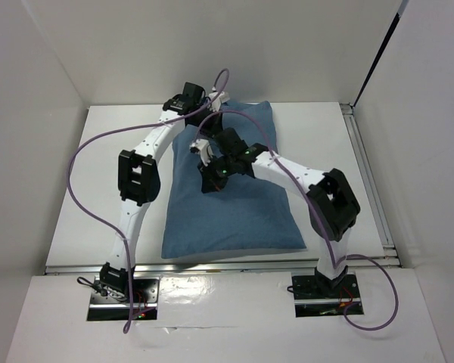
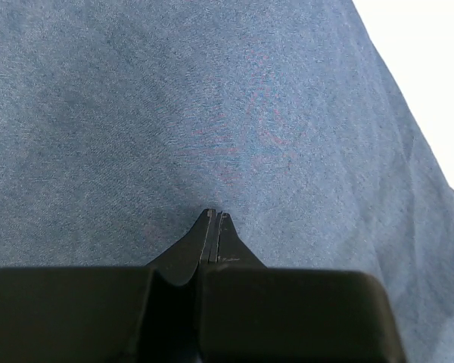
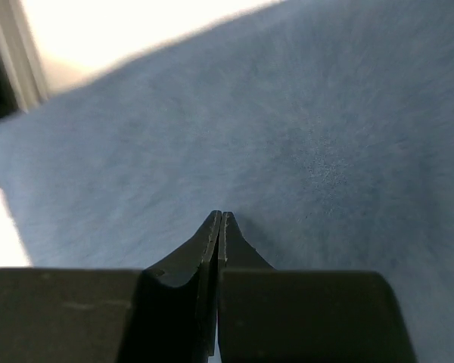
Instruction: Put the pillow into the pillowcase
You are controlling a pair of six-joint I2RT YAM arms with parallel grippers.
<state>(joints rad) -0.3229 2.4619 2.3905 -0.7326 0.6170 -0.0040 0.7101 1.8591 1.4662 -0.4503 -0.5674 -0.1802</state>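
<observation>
The left gripper [image 1: 216, 98], in the overhead view, sits at the upper edge of the slate-blue pillowcase [image 1: 234, 219], and the right gripper [image 1: 208, 155] is over its upper middle. The case lies plump on the table [image 1: 98, 189]. No cream pillow shows, so it is probably inside.

The left wrist view shows the left fingers pressed together on nothing, close above the cloth. The right wrist view shows the same.

A closed tip dragged across could bunch the case or work the pillow back out. Where the mouth lies cannot be told.
</observation>
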